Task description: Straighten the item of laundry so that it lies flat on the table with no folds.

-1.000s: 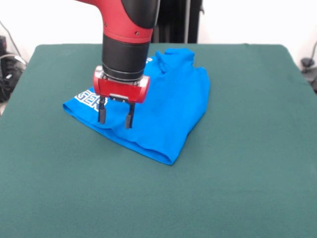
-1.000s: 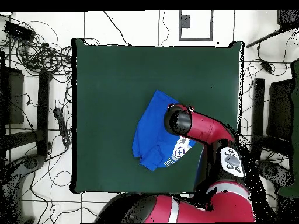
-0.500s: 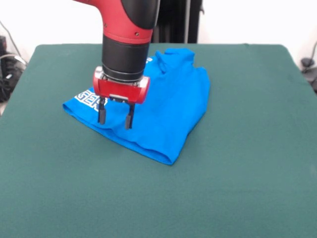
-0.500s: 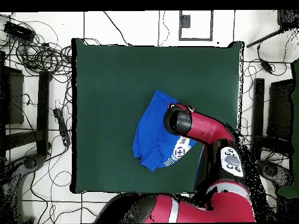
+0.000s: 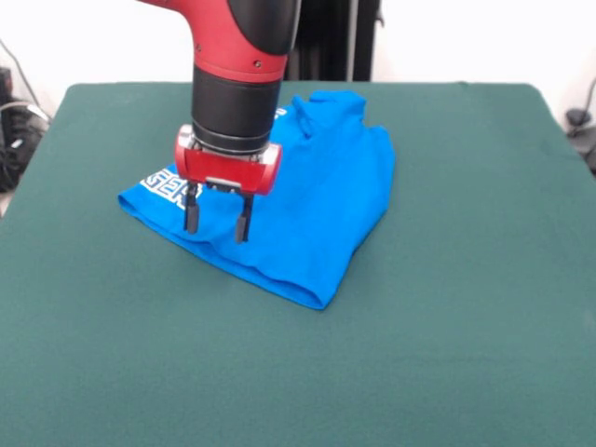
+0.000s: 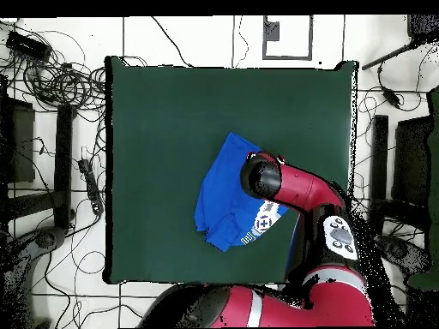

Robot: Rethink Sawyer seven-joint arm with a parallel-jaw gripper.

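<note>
The bright blue T-shirt (image 5: pixel 317 196) lies folded and bunched on the dark green table (image 5: pixel 447 317), towards its far middle. White block letters show at its left edge. In the overhead view the shirt (image 6: pixel 221 193) lies right of the table's (image 6: pixel 163 120) centre, with white print near the arm. My gripper (image 5: pixel 217 219) hangs open and empty just above the shirt's left front part, its two dark fingers pointing down. In the overhead view the arm hides the gripper.
Cables and black stands lie on the floor left (image 6: pixel 51 77) and right (image 6: pixel 381 154) of the table in the overhead view. A dark stand (image 5: pixel 331 37) rises behind the table's far edge in the front view.
</note>
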